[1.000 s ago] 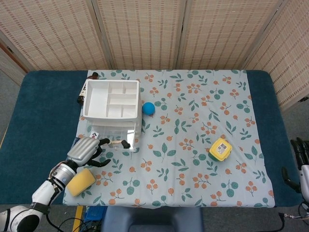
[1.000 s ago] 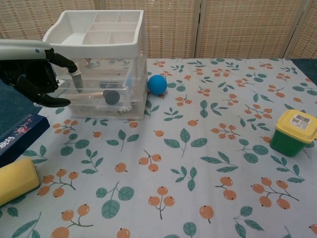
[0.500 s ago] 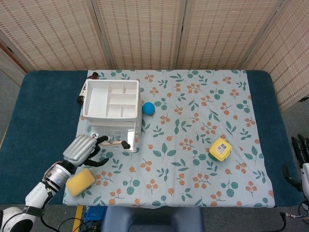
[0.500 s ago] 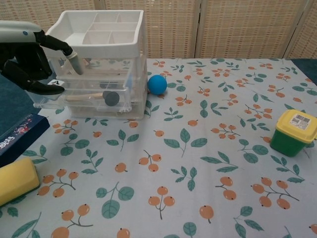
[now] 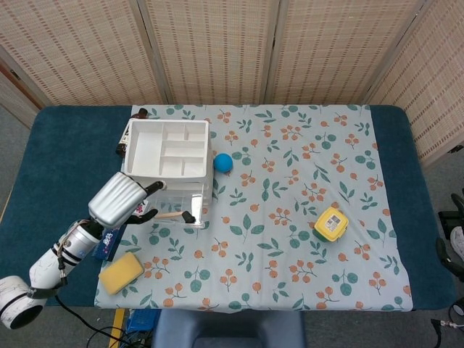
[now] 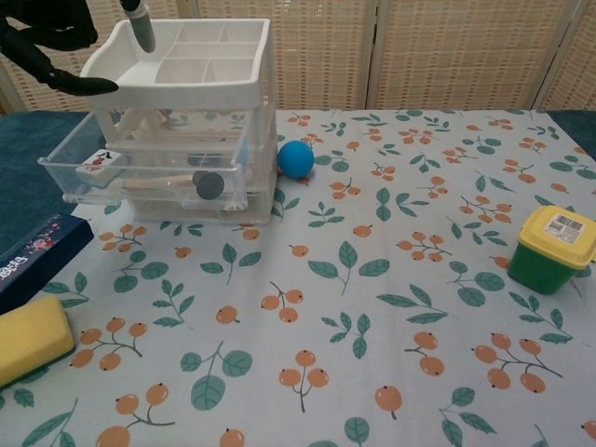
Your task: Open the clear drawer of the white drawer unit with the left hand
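Clear drawer (image 6: 140, 172) pulled out, below & clear of left hand (image 5: 119, 201).

drawer unit (image 5: 167, 156) stands at the cloth's (image 5: 290, 239) back left, its drawer (image 6: 140, 172) pulled out frontward. ball (image 5: 222, 162) just right of it; sponge (image 5: 120, 272) front left; lidded tub (image 5: 330, 223) far right.

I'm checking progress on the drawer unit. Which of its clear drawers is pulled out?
The upper clear drawer, holding a small card, juts out toward the front-left of the white drawer unit; the drawer below it sits flush inside.
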Robot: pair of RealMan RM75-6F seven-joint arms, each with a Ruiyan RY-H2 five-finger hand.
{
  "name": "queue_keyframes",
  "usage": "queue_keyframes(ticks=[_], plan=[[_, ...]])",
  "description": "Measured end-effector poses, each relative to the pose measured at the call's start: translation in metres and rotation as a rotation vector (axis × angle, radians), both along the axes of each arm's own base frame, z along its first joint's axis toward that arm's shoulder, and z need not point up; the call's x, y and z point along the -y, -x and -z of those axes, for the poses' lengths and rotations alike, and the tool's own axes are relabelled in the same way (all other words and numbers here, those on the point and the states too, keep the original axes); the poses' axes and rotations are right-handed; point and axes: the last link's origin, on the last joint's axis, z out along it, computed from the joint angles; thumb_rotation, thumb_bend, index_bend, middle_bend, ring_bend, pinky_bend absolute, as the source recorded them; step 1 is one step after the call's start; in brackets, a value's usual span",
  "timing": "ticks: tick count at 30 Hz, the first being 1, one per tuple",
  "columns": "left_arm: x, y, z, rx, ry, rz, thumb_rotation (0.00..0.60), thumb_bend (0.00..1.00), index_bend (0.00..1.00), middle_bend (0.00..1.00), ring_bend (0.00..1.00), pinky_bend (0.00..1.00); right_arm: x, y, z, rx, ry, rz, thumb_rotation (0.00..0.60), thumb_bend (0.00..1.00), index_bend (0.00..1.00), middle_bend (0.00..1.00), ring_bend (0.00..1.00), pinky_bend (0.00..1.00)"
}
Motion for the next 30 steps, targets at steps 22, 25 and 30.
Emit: queue_keyframes(ticks=[22,25,30], plan=[[-0.003,0.007,-0.005,-0.417,0.133,-0.095,0.6,0.31,0.29,0.96,1.0,1.0,-0.003,0.007,0.01,0.024,-0.032,0.023,0.6,0.45,0.0,0.0,0.0,0.0],[0.005,0.012,-0.014,-0.448,0.17,-0.17,0.6,0.34,0.26,0.97,1.0,1.0,-0.002,0.008,0.011,0.022,-0.036,0.024,0.6,0.45,0.0,0.0,0.0,0.0],[0.017,0.019,-0.018,-0.483,0.233,-0.255,0.6,0.36,0.2,0.97,1.0,1.0,0.0,0.008,0.013,0.026,-0.042,0.02,0.6,0.45,0.0,0.0,0.0,0.0]])
